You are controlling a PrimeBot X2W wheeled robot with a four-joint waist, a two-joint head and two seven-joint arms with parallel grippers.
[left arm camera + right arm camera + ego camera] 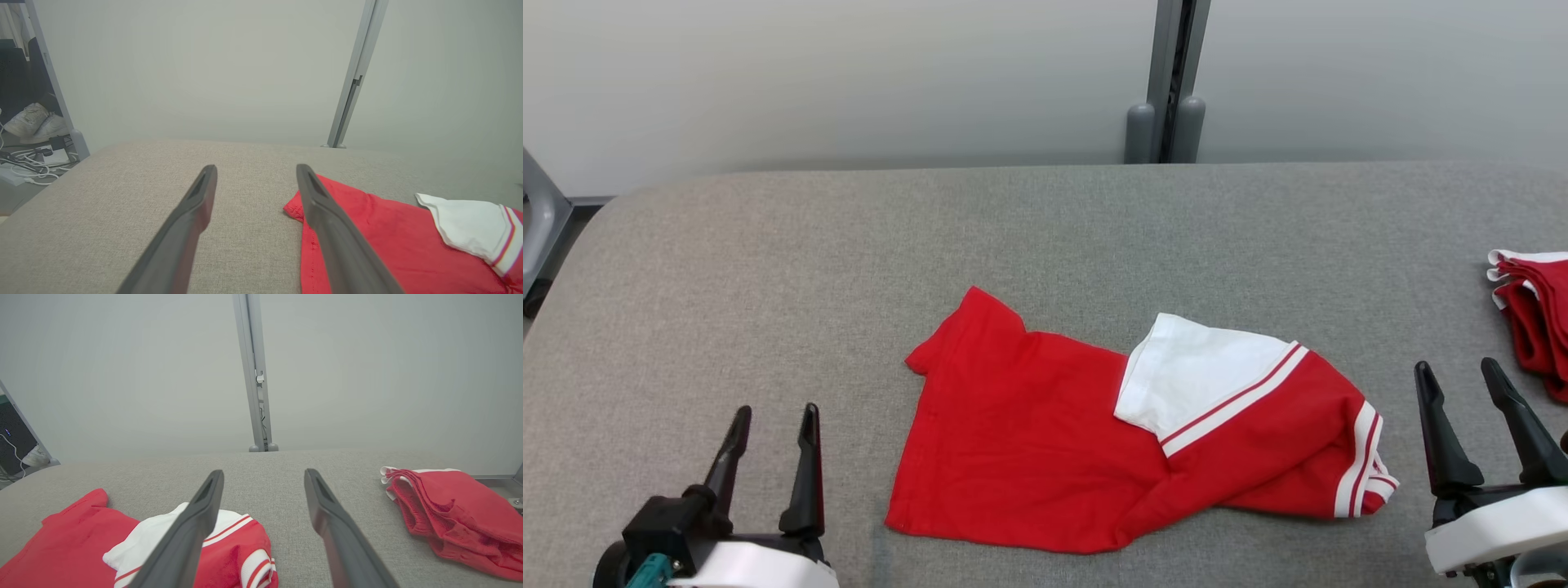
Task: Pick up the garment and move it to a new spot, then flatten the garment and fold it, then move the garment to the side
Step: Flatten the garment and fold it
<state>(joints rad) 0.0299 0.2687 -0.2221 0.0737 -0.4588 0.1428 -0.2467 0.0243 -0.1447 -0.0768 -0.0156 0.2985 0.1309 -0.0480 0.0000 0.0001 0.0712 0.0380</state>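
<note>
Garment (pixel 1094 441) lies crumpled mid-table (pixel 768 261), with a white sleeve flopped over the red body. Your left gripper (pixel 777 408) and right gripper (pixel 1455 363) flank it, both with fingers apart and holding nothing, likely staged for a two-sided pickup. Watch the red pile (pixel 1535 318) just beyond the right gripper; don't snag it.

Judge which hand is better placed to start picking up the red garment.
Probably right, narrowly. The right hand is open and sits nearer the bunched, striped end of the garment, which offers a raised fold to pinch; the left hand faces a flat hem.
</note>
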